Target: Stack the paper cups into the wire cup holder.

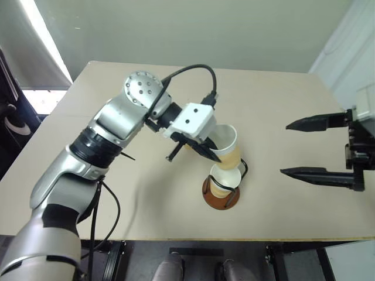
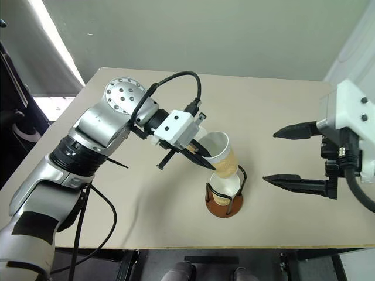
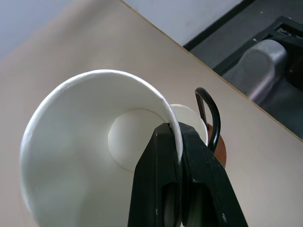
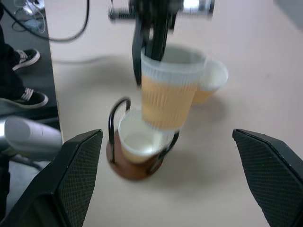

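A tan paper cup (image 2: pixel 221 153) hung tilted over the wire cup holder (image 2: pixel 224 202) near the table's (image 2: pixel 281 117) front edge, its long axis slanted, mouth turned up and toward the robot's left, base dipping toward the cup below. The left gripper (image 2: pixel 202 158) had its jaws pinched tight on that cup's rim, one finger inside, one outside. A 2nd cup (image 4: pixel 138 141) sat upright in the holder btwn black wire loops, mouth up, directly under the held one. A 3rd cup (image 4: pixel 210 81) stood on the table just behind, partly hidden. The right gripper (image 1: pixel 302 148) hovered well apart to the right, jaws spread wide, holding nothing.
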